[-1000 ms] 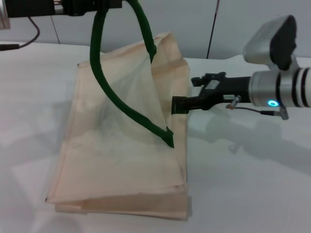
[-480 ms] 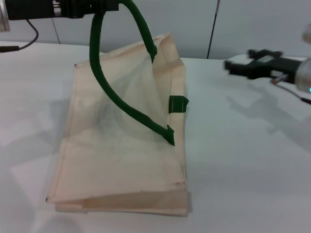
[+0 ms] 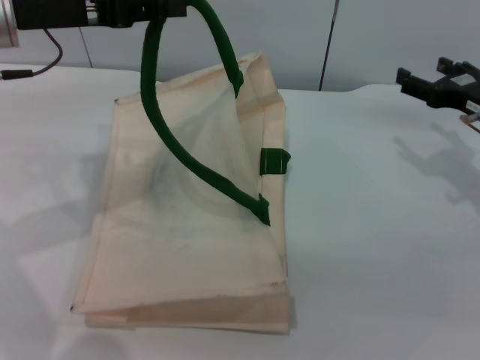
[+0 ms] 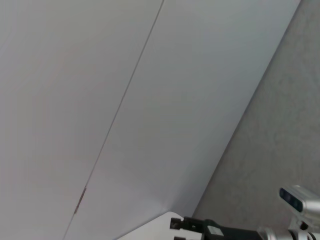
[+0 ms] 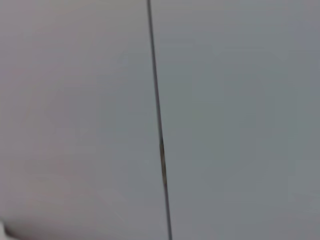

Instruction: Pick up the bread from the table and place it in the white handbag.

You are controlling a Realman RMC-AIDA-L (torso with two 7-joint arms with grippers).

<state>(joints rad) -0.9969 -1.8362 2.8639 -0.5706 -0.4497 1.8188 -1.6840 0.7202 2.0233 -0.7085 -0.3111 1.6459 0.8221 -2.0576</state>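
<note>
My right pincer hangs above the far right of the table, well apart from the white handbag; two dark prongs stand apart with nothing between them, so I read it as released and empty. My left pincer sits at the upper left, lifting one dark green handle so that the bag's upper panel rises like a tent and the mouth gapes toward the right; whether its fingers are clenched on the strap, I cannot tell.

The bread appears nowhere on the table or in either pincer. I judge it most likely lies inside the bag, hidden by the cloth.

Handling, as judgement: the bag is soft, light cloth that would sag if the strap were slackened, and the thick handle is its natural hold. The loaf, by its description glossy and ridged, would be light, stiff and somewhat slippery, best pinched across its narrow middle.
</note>
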